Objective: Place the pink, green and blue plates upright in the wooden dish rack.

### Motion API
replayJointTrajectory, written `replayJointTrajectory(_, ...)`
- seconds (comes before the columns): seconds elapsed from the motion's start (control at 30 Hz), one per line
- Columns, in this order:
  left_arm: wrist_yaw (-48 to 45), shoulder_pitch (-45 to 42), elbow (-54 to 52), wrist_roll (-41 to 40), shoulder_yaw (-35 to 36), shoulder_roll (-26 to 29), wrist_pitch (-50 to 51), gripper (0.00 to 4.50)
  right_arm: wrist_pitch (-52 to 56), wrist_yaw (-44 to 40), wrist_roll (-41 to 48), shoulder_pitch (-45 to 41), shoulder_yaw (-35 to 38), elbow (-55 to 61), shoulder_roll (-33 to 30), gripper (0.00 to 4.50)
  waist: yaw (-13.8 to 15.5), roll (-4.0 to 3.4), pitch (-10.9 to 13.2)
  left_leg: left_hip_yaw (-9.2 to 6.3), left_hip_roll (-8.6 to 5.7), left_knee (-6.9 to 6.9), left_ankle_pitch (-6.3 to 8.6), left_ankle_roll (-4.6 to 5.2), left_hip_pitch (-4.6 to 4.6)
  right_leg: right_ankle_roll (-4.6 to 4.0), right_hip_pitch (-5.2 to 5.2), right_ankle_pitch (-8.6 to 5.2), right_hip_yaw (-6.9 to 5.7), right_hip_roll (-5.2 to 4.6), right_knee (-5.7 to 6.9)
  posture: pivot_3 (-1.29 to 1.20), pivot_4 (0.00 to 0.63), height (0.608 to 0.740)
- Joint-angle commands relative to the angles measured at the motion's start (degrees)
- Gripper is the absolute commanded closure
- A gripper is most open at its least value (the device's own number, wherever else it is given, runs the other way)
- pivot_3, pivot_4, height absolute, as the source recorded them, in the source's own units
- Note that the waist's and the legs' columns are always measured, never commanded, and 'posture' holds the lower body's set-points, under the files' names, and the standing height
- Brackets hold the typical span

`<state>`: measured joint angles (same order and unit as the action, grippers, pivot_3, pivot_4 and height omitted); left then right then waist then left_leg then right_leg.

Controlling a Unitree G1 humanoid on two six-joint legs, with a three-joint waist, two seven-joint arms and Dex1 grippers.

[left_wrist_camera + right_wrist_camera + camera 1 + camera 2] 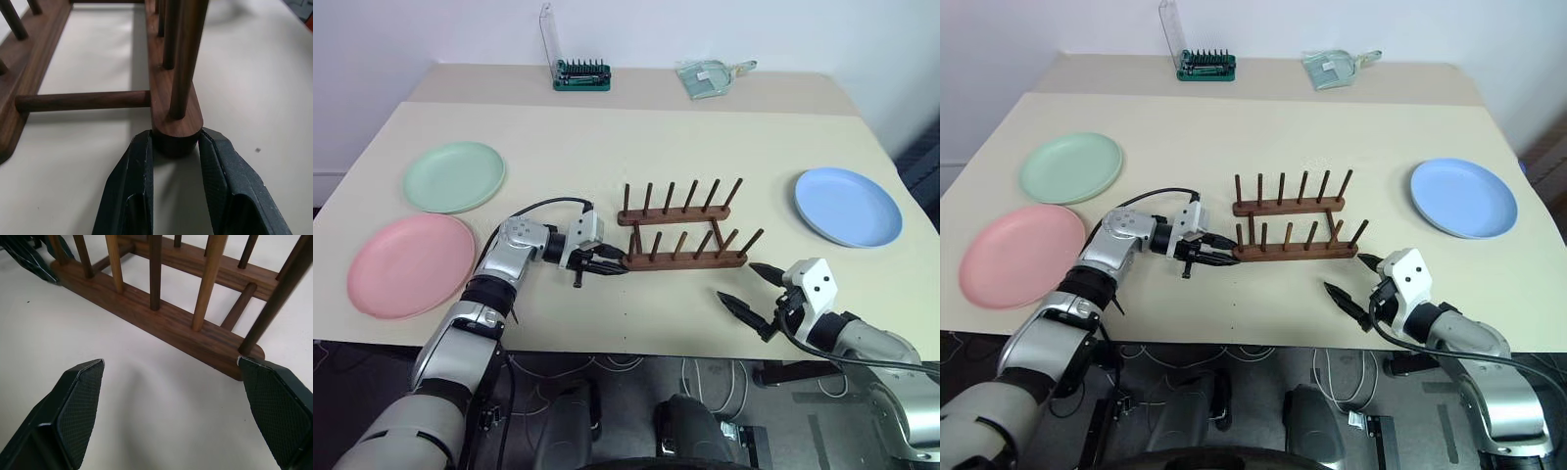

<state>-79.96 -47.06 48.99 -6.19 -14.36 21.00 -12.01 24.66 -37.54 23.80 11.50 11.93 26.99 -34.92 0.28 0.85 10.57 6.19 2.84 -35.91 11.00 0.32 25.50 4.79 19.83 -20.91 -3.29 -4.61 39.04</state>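
Your left gripper (pixel 176 147) pinches the wooden dish rack (pixel 683 257) by its near rail's left end (all three plates unracked), right gripper (pixel 751 290) spread wide nearby; next, steady it before fetching plates.

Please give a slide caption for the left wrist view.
Left hand clamps the near rail end of the wooden rack.

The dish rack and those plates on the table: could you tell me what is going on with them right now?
The left gripper is shut on the end of the near rail of the wooden dish rack. The right gripper is open beside the rack's other end, holding nothing. No plate is in the rack yet: the pink plate and green plate lie flat on the left, the blue plate on the right.
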Motion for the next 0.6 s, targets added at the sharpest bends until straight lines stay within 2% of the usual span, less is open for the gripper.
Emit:
replayJointTrajectory(0.03, 1.1, -1.3, 1.1, 0.1, 1.9, -0.1, 0.3, 2.37, -0.1, 0.2, 0.6, 0.2, 1.7, 2.6, -0.6, 0.0, -0.1, 0.0, 0.0, 0.0, 0.0, 0.0, 0.01, 0.01, 0.0, 0.0, 0.0, 0.0, 0.0, 0.0, 0.0, 0.0, 0.15, 0.732)
replayJointTrajectory(0.17, 1.9, 0.6, -1.6, -0.4, 2.9, 1.2, 1.0, 0.5, 0.3, 0.0, 0.6, 0.0, 1.7, 2.6, -1.0, 0.0, -0.3, 0.0, 0.0, 0.0, 0.0, -0.01, 0.01, 0.02, 0.0, 0.0, 0.01, 0.0, 0.0, -0.01, 0.02, 0.0, 0.15, 0.732)
replayJointTrajectory(0.27, 1.0, 2.9, -6.2, -1.6, 3.7, 2.9, 4.9, 0.5, 0.7, -0.4, 0.8, -0.2, 1.7, 2.5, -1.3, 0.0, -0.9, 0.0, 0.0, 0.0, 0.01, -0.01, 0.01, 0.02, 0.0, 0.0, 0.0, 0.0, 0.0, -0.04, 0.03, 0.0, 0.15, 0.732)
replayJointTrajectory(0.37, 0.2, 6.4, -13.2, -2.8, 4.2, 5.6, 10.6, 1.48, 1.0, -0.9, 0.8, -0.7, 1.3, 1.9, -1.6, 0.85, -1.2, 0.0, 0.0, -0.01, 0.02, -0.01, 0.01, 0.02, -0.03, 0.0, -0.01, 0.0, 0.01, -0.04, 0.06, 0.0, 0.15, 0.732)
replayJointTrajectory(0.57, 0.7, 13.6, -27.5, -5.1, 4.7, 9.4, 18.7, 4.39, 1.5, -1.0, -1.7, -2.3, -1.2, -0.9, -2.6, 3.82, -1.1, -0.01, 0.0, -0.03, 0.04, -0.01, 0.01, 0.01, -0.04, 0.0, -0.02, 0.0, 0.04, -0.06, 0.08, 0.0, 0.15, 0.732)
replayJointTrajectory(0.6, 0.9, 14.5, -29.3, -5.2, 4.5, 9.6, 19.5, 4.5, 1.5, -0.9, -2.2, -2.6, -1.6, -1.2, -2.7, 4.33, -1.1, -0.01, 0.0, -0.04, 0.04, -0.02, 0.01, 0.01, -0.04, 0.0, -0.03, 0.0, 0.05, -0.07, 0.08, 0.0, 0.15, 0.732)
